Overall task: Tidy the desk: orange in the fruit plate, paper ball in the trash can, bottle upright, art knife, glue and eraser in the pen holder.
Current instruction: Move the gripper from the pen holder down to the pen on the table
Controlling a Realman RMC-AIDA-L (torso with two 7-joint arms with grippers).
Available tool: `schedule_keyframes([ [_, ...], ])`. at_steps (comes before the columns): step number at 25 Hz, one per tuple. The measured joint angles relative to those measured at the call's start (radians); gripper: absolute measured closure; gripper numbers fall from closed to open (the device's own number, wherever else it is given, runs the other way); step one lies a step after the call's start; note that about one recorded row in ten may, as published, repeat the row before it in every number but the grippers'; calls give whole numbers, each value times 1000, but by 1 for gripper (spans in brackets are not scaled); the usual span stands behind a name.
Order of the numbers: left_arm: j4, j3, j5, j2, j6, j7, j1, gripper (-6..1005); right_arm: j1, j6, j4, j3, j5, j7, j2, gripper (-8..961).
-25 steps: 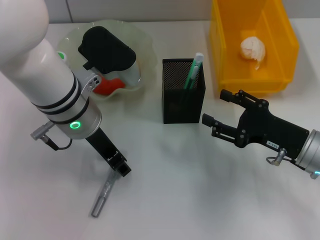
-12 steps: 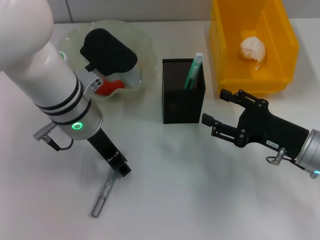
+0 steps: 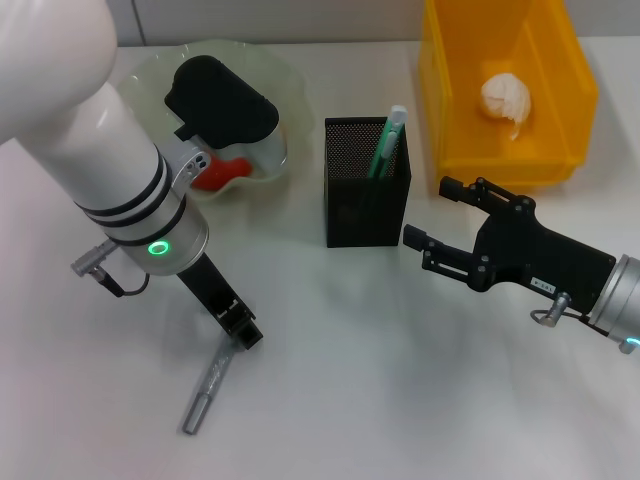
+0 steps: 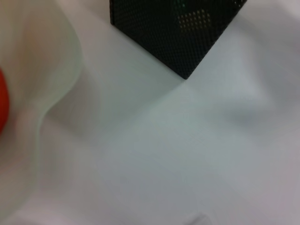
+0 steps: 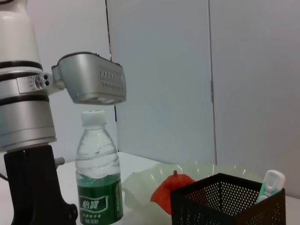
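The grey art knife (image 3: 205, 388) lies on the white desk, its upper end under my left gripper (image 3: 240, 332), which points down at it. My right gripper (image 3: 428, 213) is open and empty just right of the black mesh pen holder (image 3: 366, 195), which holds a green-and-white stick (image 3: 388, 140). The paper ball (image 3: 505, 97) lies in the yellow trash can (image 3: 570, 120). The orange (image 3: 218, 172) sits in the pale-green fruit plate (image 3: 268, 72), partly hidden by my left arm. The bottle (image 5: 98, 173) stands upright in the right wrist view. The eraser is out of view.
The left wrist view shows the pen holder's corner (image 4: 178, 33), the plate's rim (image 4: 56, 93) and bare desk. My bulky left arm (image 3: 110, 170) covers the desk's left side. The plate, holder and trash can stand in a row at the back.
My left arm has shifted slightly to the right; its gripper tip stays at the knife's end. The knife and my right arm have not moved.
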Motion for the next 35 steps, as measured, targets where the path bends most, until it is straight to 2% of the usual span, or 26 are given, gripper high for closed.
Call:
schedule_keyframes([
  [7, -1, 0, 9, 0, -1, -1, -6, 478, 4, 7, -2, 0, 0, 0, -2, 168],
  [13, -2, 0, 9, 0, 0, -1, -8, 542, 11, 8, -3, 0, 0, 0, -2, 168],
  [26, -2, 0, 8, 0, -2, 1, -11, 549, 12, 8, 0, 0, 0, 0, -2, 168],
  [31, -4, 0, 8, 0, 2, 5, -12, 598, 12, 8, 0, 0, 0, 0, -2, 168],
  [35, -12, 1, 8, 0, 2, 5, -15, 695, 12, 8, 0, 0, 0, 0, -2, 168],
])
